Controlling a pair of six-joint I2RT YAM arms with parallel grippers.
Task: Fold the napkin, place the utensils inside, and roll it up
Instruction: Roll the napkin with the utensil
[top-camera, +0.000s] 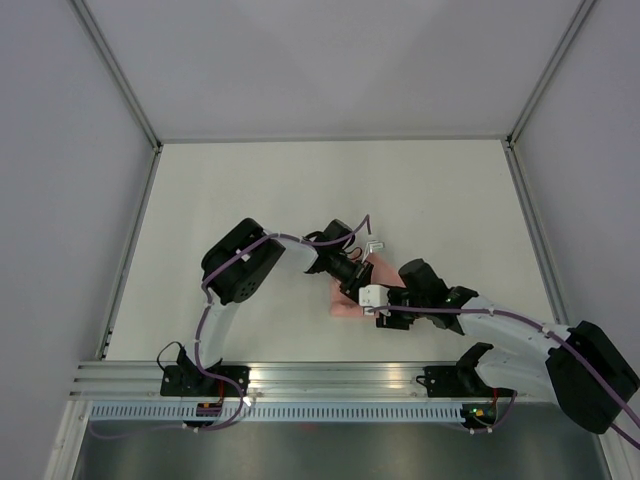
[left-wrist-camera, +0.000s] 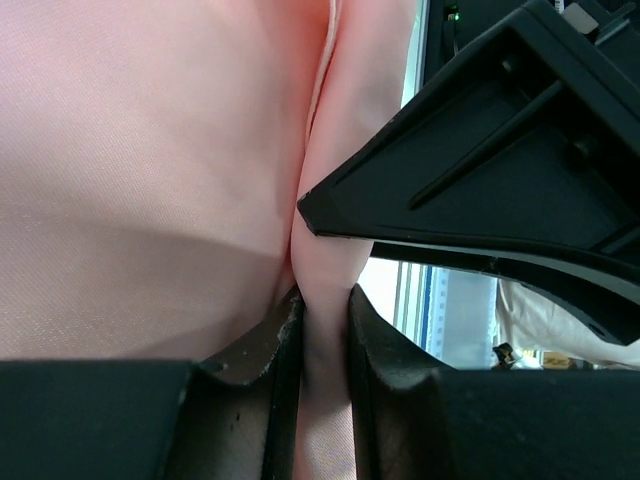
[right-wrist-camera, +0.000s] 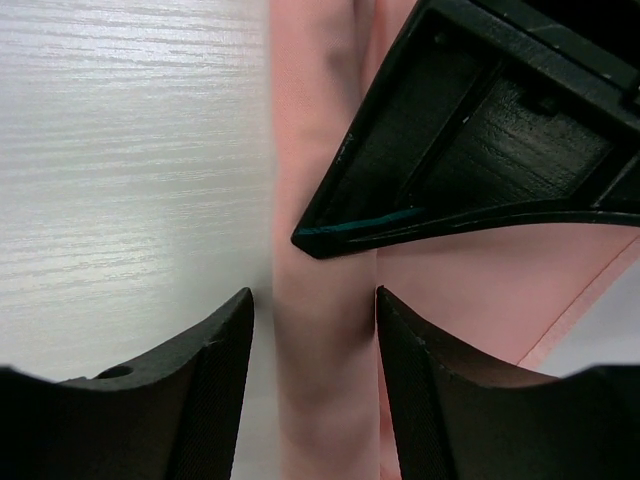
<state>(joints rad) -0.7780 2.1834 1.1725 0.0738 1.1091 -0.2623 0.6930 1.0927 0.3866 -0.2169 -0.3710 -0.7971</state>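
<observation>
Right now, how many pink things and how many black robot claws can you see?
pink napkin: 1
black grippers: 2 (left gripper, right gripper)
Total: 3

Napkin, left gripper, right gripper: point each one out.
napkin (left-wrist-camera: 150, 150): left wrist view, flat cloth beside the fold.
left gripper (left-wrist-camera: 322, 330): left wrist view, midway between fingertips, at the pinched fold.
right gripper (right-wrist-camera: 315, 320): right wrist view, midway between fingertips.
</observation>
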